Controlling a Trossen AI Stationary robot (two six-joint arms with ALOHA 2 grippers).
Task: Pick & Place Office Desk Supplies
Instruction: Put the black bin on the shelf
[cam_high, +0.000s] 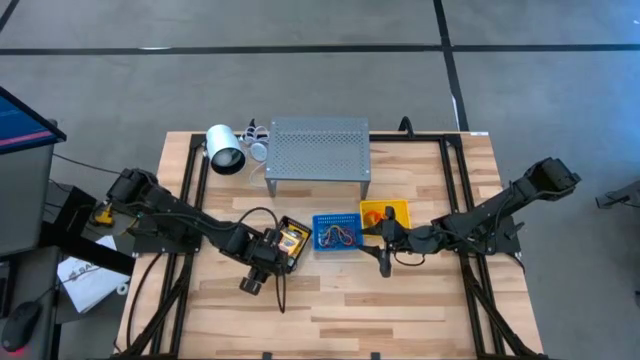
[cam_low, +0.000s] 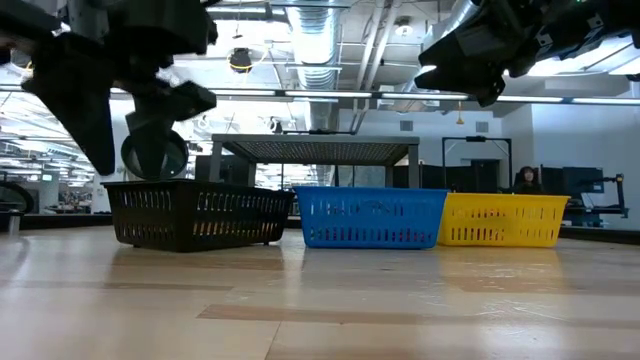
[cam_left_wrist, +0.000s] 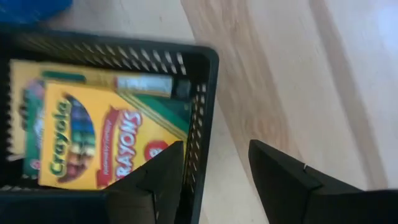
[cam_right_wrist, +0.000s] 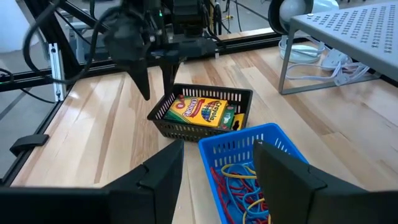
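— Above black basket (cam_right_wrist: 202, 115): left gripper (cam_right_wrist: 155, 84), fingers apart, empty. Crayon box (cam_left_wrist: 93, 140) inside.
— Overhead, box partly hidden. Right gripper (cam_high: 385, 262) apart, empty, beside blue basket (cam_right_wrist: 249, 152) holding bands (cam_right_wrist: 239, 186).

We see a pale wooden worktop (cam_high: 400, 300) with a smooth, slightly glossy finish. On it stand black (cam_right_wrist: 186, 127), blue (cam_right_wrist: 249, 140) and yellow (cam_low: 500, 222) slotted plastic baskets, a glossy cardboard crayon pack (cam_right_wrist: 202, 111), and a matt grey perforated metal shelf (cam_high: 318, 148).
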